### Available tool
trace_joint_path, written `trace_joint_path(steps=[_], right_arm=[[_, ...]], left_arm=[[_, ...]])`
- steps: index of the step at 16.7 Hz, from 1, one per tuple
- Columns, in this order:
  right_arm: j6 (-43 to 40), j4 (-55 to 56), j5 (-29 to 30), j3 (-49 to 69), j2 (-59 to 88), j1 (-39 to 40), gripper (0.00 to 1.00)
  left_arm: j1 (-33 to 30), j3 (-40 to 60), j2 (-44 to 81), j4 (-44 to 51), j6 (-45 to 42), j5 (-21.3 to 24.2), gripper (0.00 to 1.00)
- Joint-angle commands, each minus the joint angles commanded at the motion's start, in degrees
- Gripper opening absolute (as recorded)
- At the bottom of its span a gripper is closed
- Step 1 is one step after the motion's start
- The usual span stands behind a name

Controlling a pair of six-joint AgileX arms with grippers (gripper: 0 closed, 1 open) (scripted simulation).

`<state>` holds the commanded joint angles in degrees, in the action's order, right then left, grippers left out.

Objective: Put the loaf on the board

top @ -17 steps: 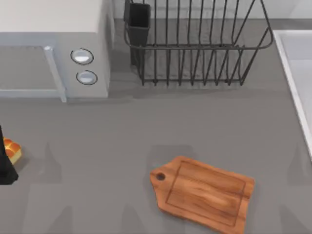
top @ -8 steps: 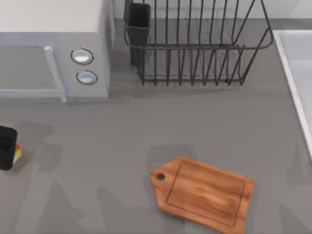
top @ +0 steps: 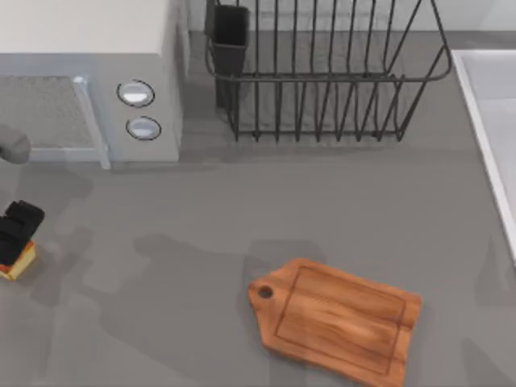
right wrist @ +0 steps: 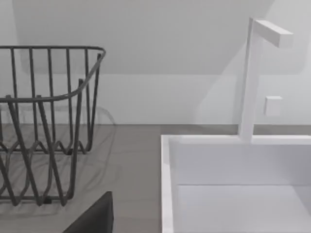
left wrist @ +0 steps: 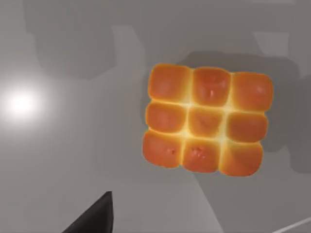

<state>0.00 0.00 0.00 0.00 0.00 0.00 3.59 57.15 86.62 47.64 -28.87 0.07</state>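
Observation:
The loaf (top: 19, 261) lies on the grey counter at the far left edge, its top half hidden under my left gripper (top: 18, 228). From the left wrist view, the loaf (left wrist: 206, 120) is seen from straight above: an orange-brown crust in square segments with nothing gripping it. One dark fingertip (left wrist: 95, 218) of the open left gripper stands clear of it. The board (top: 339, 318), brown wood with a holed handle end, lies bare at the front centre. In the right wrist view a dark fingertip (right wrist: 95, 216) of my parked right gripper shows.
A microwave (top: 89, 81) stands at the back left, and a wire dish rack (top: 322, 81) at the back centre. A white sink (top: 492, 121) runs along the right edge, with its faucet (right wrist: 252, 77) in the right wrist view. Open counter separates loaf and board.
My left gripper has shifted from the left edge to directly over the loaf, covering more of it. The board is unmoved.

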Motion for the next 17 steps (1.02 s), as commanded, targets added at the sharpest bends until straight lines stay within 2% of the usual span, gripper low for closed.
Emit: trace_joint_path(steps=[3,7,13,17], right_arm=[[0.0,0.0,0.0,0.0,0.0,0.0,1.0],[0.0,0.0,0.0,0.0,0.0,0.0,1.0],[0.0,0.0,0.0,0.0,0.0,0.0,1.0],[0.0,0.0,0.0,0.0,0.0,0.0,1.0]], left_arm=[[0.5,7.3,10.6,5.6,-3.5,-0.1,1.0],[0.8,13.3,17.2,8.9,-6.0,-0.1,1.0],[0.5,13.4,17.4,8.9,-6.0,-0.1,1.0],[0.4,8.4,16.7,4.8,-5.7,-0.1,1.0]])
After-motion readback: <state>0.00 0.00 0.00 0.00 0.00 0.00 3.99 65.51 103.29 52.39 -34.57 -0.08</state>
